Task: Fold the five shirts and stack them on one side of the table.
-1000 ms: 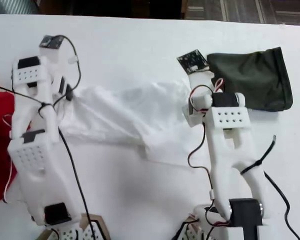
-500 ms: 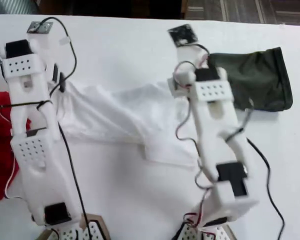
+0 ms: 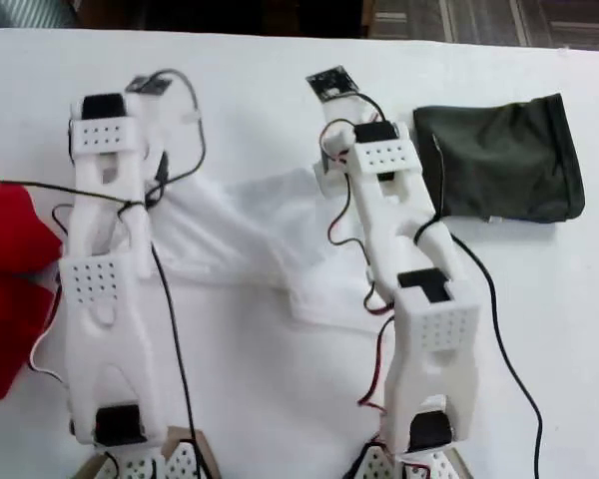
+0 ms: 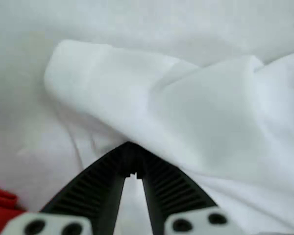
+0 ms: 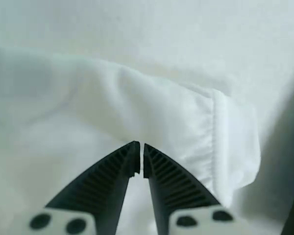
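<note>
- Across the middle of the table (image 3: 280,80) lies the white shirt (image 3: 242,228), rumpled and drawn out between my two arms. It is the piece in hand, and I judge its fold barely begun.
- At the left edge a red cloth (image 3: 10,279) sits in a heap, apart from the white shirt. At the far right a green shirt (image 3: 509,160) lies folded, just beside my right arm.
- My left gripper (image 4: 132,172) has its jaws pressed together on a fold at the white shirt's left end.
- My right gripper (image 5: 141,164) has its jaws all but closed, nipping the cloth near a hemmed edge at the right end.
- To do this well, I think both pinches must hold firm.
- The two ends should travel level and at one pace, so the edge between them stays straight.
- I would lift enough that the cloth does not drag wrinkles under itself, then lay it squarely over the near part before letting go.
- My right arm ought to keep off the green shirt, or the finished piece gets pulled askew.
- Against a second ago, my right arm has stretched farther and swung left.
- My left arm had drifted left half a second ago and has now come back right.
- The white shirt between them is shorter and more bunched, more red cloth shows, and the green shirt has not moved.
</note>
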